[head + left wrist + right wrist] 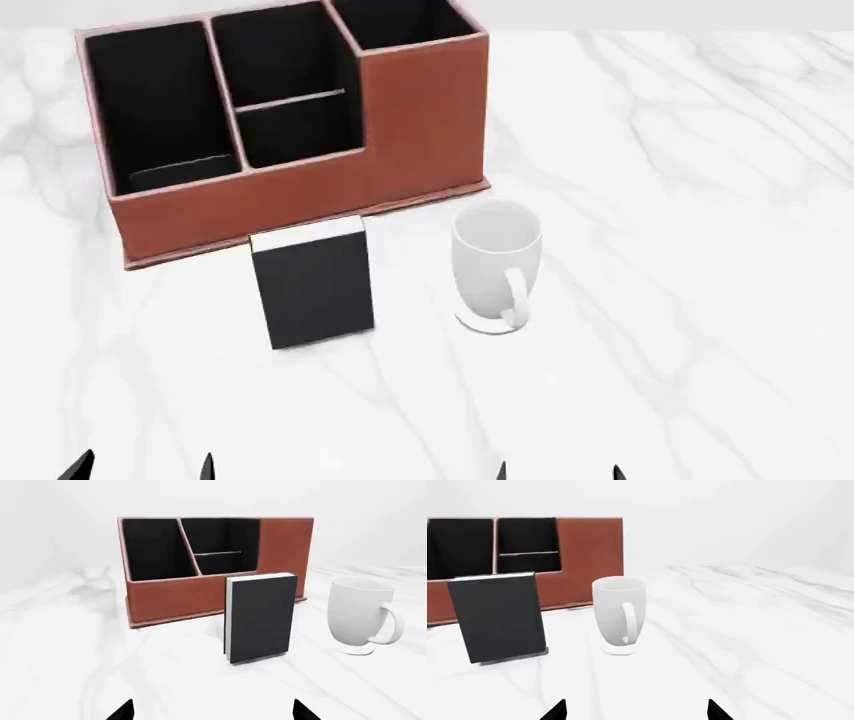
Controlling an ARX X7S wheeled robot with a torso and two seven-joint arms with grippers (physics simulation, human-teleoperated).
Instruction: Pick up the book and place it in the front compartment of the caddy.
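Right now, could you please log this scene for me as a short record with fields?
book: black, standing upright on the marble table, in front of the caddy
caddy: red-brown, four black-lined pockets
front compartment: empty
mug: white, beside the book, apart from it
left hand: open, holding nothing
right hand: open, holding nothing

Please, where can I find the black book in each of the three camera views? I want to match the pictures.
Left wrist view: the book stands upright at centre, before the caddy.
Head view: book left of centre, between caddy and camera.
Right wrist view: book at left.
Shared landmark: the white mug, beside the book.
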